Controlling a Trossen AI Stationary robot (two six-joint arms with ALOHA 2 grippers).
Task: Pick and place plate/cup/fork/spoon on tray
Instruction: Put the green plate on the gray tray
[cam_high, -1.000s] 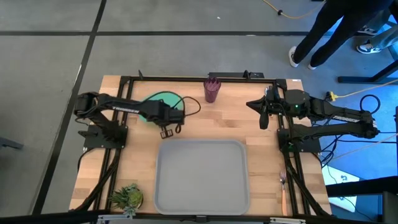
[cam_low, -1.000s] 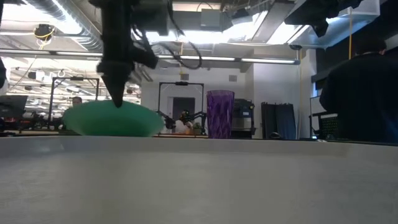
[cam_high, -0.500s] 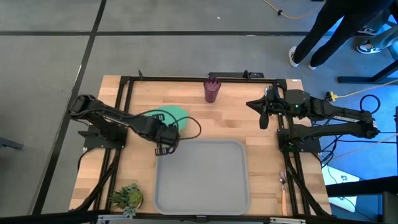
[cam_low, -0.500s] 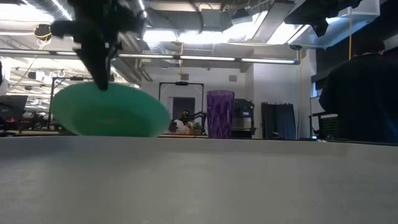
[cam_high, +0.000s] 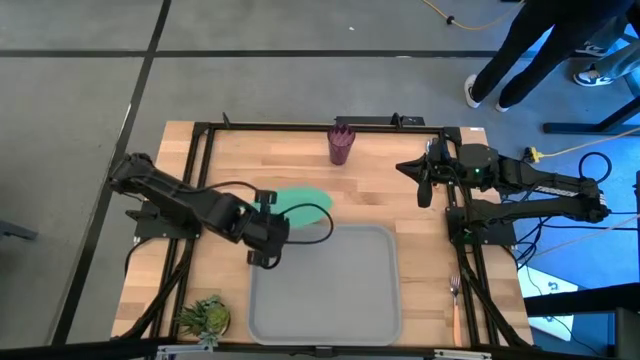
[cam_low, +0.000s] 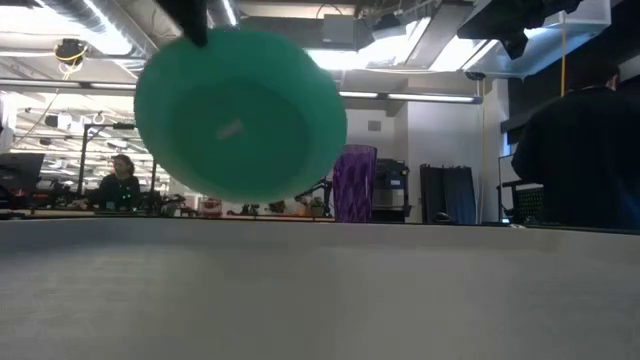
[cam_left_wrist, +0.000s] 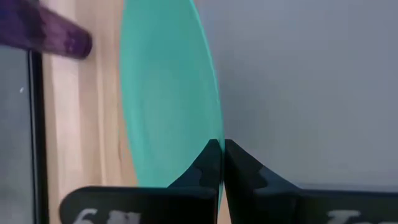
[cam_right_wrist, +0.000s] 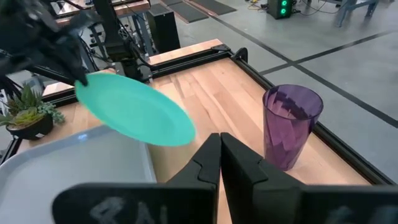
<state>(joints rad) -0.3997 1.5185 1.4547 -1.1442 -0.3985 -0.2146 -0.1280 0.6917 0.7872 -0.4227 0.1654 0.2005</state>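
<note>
My left gripper (cam_high: 268, 207) is shut on the round green plate (cam_high: 303, 207), which it holds above the far left corner of the large light-grey tray (cam_high: 325, 300). The plate also shows in the low view (cam_low: 240, 115) and the left wrist view (cam_left_wrist: 165, 99). The purple cup (cam_high: 341, 146) stands upright on the table near the far edge. The fork (cam_high: 456, 295) lies at the table's near right, beside the tray. The spoon is out of view. My right gripper (cam_high: 424, 192) is shut and empty, up at the table's right, near the cup (cam_right_wrist: 291, 124). My left gripper pinches the plate's rim (cam_left_wrist: 205, 132) between its two fingers, on the edge nearest the left arm. The fingers come from the table's left, slanting down. The plate is lifted clear and tipped steeply, hanging below the fingers (cam_low: 195, 25) with one face turned to the near edge.
A small potted plant (cam_high: 205, 316) stands at the near left corner. A black metal frame (cam_high: 300, 126) runs round the table's far and side edges. A person (cam_high: 540, 50) stands on the floor beyond the far right corner.
My left gripper has gone toward the near edge, to the tray's far left corner, and has risen, still shut on the plate. The plate has been lifted off the table and tipped from nearly flat to steeply tilted.
</note>
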